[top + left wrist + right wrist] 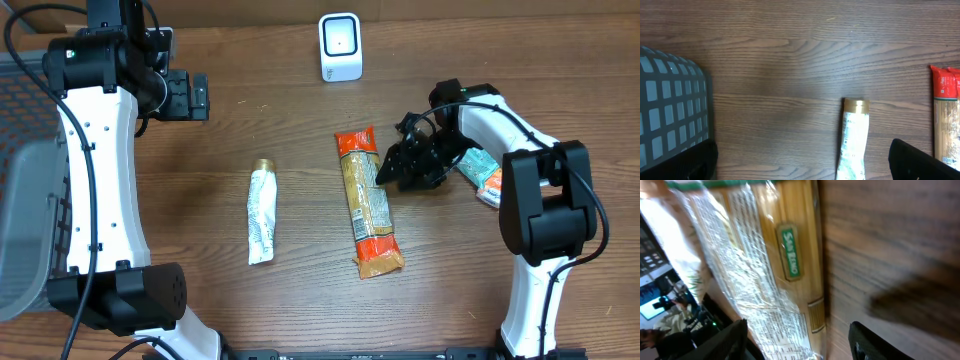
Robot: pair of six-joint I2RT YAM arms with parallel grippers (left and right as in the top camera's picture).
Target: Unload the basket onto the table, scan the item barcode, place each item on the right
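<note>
The teal-and-orange packet (pixel 478 170) lies half under the right arm, so only part of its shape shows. The grey mesh basket (pixel 25 215) is cut off by the left edge. No barcode can be made out on the long clear bag of spaghetti with orange ends (pixel 367 203) — the right wrist view is blurred, giving only a green label and fine print. In the left wrist view the white tube with a gold cap (pixel 854 135) runs out of the bottom of the picture.

The bag lies flat in the middle of the brown wooden table (pixel 300 150). It is well apart from the white box-shaped scanner (pixel 340 47), with the tube to its left.

The right gripper (pixel 392 168) sits low at the bag's right edge, its arm arched back. Its fingers stand apart, one over the bag and one over bare wood — not clamped. The left gripper (pixel 188 95) hangs at the far left, fingers spread wide with nothing between them.
</note>
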